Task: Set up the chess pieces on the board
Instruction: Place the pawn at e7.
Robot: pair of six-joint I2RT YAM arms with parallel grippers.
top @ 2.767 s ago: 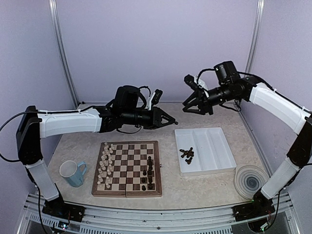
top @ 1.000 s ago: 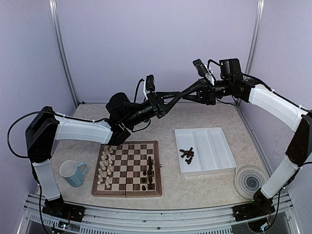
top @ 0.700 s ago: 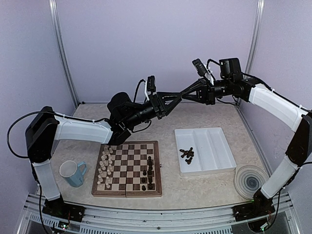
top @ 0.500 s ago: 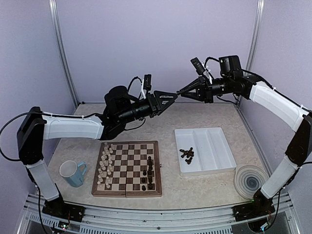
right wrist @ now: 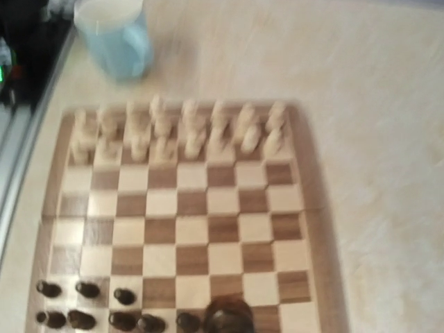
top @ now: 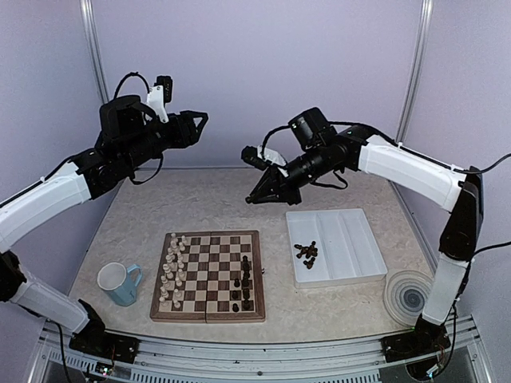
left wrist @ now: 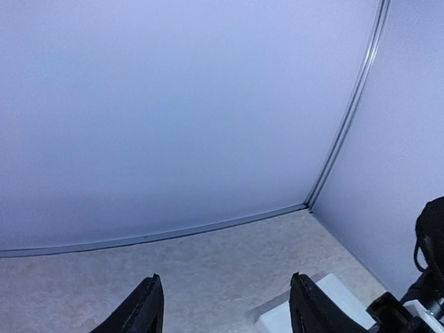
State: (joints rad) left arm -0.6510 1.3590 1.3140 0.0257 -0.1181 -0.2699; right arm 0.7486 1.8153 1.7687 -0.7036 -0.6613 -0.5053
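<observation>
The board (top: 209, 317) lies near the table's front, left of centre. Cream pieces (top: 172, 270) fill its left columns and several dark chess pieces (top: 243, 291) stand on its right columns. More dark pieces (top: 306, 252) lie in the white tray (top: 351, 239). My right gripper (top: 251, 199) hangs shut above the table behind the board's far right corner. In the right wrist view a dark piece (right wrist: 227, 316) sits at the jaws, over the board (right wrist: 208, 229) near its dark rows (right wrist: 83, 319). My left gripper (top: 200, 121) (left wrist: 225, 277) is raised high at the back left, open and empty.
A light blue mug (top: 118, 283) (right wrist: 114, 35) stands left of the board. A round ridged disc (top: 409, 295) lies at the front right, beside the tray. The left wrist view shows the back wall, bare tabletop and a corner of the tray (left wrist: 326, 298).
The two grippers met in mid-air; the left one opened and drew back up and to the left. The right arm swung down and left towards the board, its gripper now shut.
</observation>
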